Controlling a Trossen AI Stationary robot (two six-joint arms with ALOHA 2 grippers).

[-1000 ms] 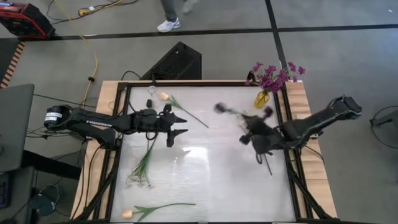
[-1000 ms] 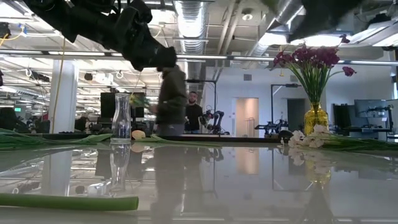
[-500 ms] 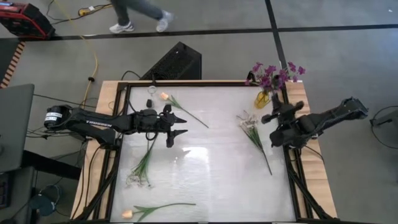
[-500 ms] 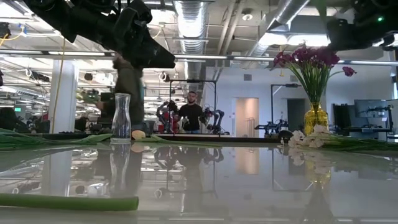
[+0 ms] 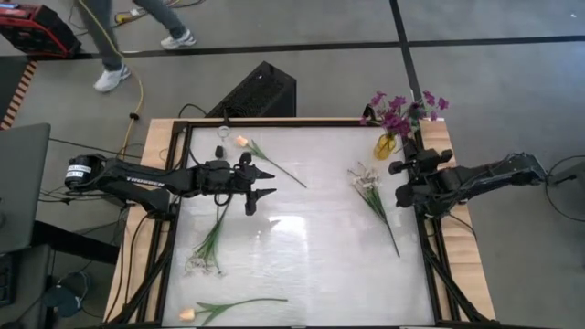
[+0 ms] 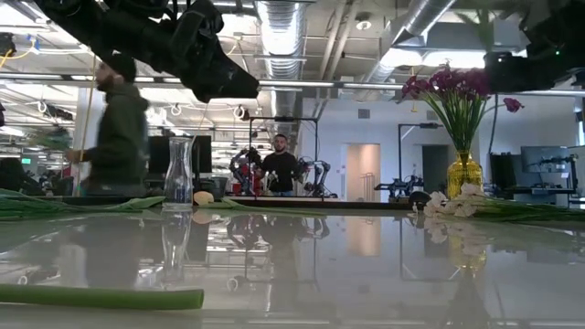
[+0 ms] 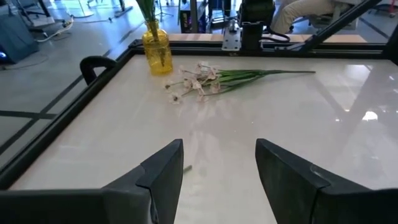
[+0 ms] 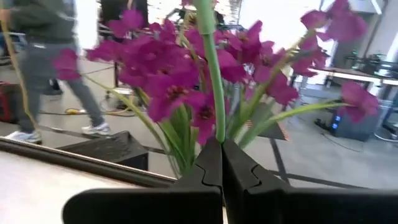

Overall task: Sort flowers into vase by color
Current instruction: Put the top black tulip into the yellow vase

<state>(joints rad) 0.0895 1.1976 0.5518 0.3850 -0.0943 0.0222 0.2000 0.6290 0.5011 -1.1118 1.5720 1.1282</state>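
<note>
1. Two dark arms reach over a glossy white counter (image 5: 302,265) framed in black rails and pale wood; the surface mirrors the ceiling lights.
2. On the far right corner stands a small yellow glass vase (image 5: 386,144) holding purple flowers (image 5: 402,110), their petals a vivid magenta on thin green stalks.
3. Right tool (image 5: 403,180) sits at the counter's right edge, just beside that vase. Its fingers (image 8: 208,168) are pressed together on a smooth green stem (image 8: 210,74) that rises among the purple blossoms.
4. White sprig (image 5: 370,190), small pale blossoms on long thin green stalks, lies flat on the counter near the right tool, apart from it.
5. Left tool (image 5: 265,184) hovers over the left half of the counter with its two blunt, dark fingers (image 7: 165,171) about half open and nothing between them. White lettering runs along the left arm, too small to read surely.
6. Second white spray (image 5: 208,247) lies by the left edge, blossoms toward the near side.
7. One peach tulip bud (image 5: 243,142) with a long stem lies at the far side, by a clear glass carafe (image 6: 180,172), narrow-necked and empty.
8. Another tulip (image 5: 190,313) rests at the near edge, its stem pointing right.
9. Beyond the counter, a person (image 6: 114,128) walks across the grey floor.
</note>
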